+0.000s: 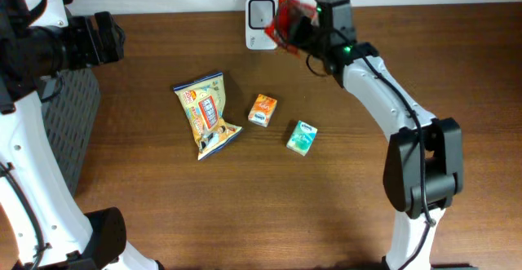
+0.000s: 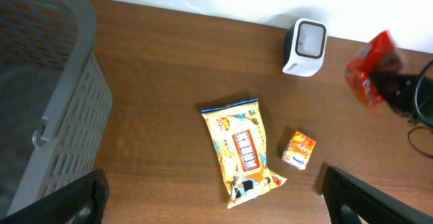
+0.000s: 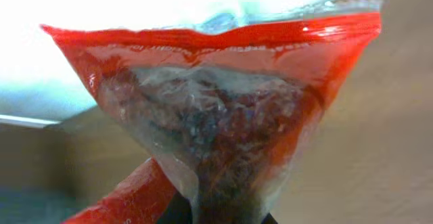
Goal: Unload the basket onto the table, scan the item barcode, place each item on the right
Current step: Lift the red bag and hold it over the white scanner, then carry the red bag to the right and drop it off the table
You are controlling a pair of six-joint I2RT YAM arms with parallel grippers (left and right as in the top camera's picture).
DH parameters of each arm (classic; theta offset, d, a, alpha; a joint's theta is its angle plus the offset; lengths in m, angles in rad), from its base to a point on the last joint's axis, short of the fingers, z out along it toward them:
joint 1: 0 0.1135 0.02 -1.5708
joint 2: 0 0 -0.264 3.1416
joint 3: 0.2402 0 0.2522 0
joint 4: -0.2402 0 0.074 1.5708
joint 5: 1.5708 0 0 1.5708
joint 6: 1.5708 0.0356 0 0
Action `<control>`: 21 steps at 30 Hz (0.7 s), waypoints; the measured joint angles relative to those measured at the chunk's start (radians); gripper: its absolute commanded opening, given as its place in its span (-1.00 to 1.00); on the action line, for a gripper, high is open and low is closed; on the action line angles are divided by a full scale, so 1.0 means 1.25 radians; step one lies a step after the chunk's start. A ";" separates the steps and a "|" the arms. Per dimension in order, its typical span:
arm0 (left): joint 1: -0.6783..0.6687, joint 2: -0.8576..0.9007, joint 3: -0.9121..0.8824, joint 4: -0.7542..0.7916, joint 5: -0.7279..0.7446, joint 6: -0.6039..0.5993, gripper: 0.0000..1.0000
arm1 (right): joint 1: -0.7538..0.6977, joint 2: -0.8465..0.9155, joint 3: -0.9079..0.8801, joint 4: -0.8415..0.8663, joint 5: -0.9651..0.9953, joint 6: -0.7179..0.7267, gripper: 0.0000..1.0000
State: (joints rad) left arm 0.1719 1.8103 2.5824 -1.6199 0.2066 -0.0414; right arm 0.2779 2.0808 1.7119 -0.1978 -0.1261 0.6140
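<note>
- Overhead: my right gripper [image 1: 302, 27] was at the back edge of the table, jaws pressed together and pinching a red bag [image 1: 285, 17]. The bag hung in the air just right of the white scanner [image 1: 261, 13], not resting on anything.
- Overhead: my left gripper [image 1: 108, 38] hung at the far left above a grey basket [image 1: 77, 115], jaws spread wide and holding nothing. A yellow pouch [image 1: 208, 115], an orange box [image 1: 263, 109] and a green box [image 1: 302, 138] lay mid-table, well apart from the scanner.
- Left wrist: the scanner [image 2: 306, 46] stood upright at the back. The red bag [image 2: 371, 68] showed blurred to its right, clear of the table, with the dark right gripper just behind it. My left fingers [image 2: 81, 200] sat at the bottom corners, far apart.
- Right wrist: the bag [image 3: 223, 116] filled the view, crinkled red and clear film over dark contents, narrowing to a point at the bottom edge where my jaws gripped it. No barcode showed from this side.
- Step, as I judged it: presenting the bag to the scanner, with the scan not yet confirmed by anything visible.
- Next move, as I judged it: turn the wrist so the barcode squarely faces the scanner window, bring it close, and hold steady. The wrinkled film could spoil the read.
</note>
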 measured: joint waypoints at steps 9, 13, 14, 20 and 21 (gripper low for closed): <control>0.000 0.000 0.000 0.000 0.000 0.000 0.99 | 0.063 0.176 0.033 0.302 0.229 -0.143 -0.92; 0.000 0.000 0.000 0.000 0.000 0.000 0.98 | 0.085 0.178 0.033 0.277 0.213 -0.099 -0.92; 0.000 0.000 0.000 0.000 0.000 0.000 0.98 | 0.087 0.178 0.033 0.263 0.211 -0.096 -0.92; 0.000 0.000 0.000 0.001 0.000 0.000 0.98 | 0.032 0.107 0.030 0.085 0.309 -0.093 -0.92; 0.000 0.000 0.000 0.001 0.000 0.000 0.98 | -0.005 0.058 0.031 0.024 0.316 -0.093 -0.92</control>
State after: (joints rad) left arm 0.1719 1.8103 2.5824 -1.6192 0.2062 -0.0410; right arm 0.2722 2.1529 1.7504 -0.1680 0.2695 0.4980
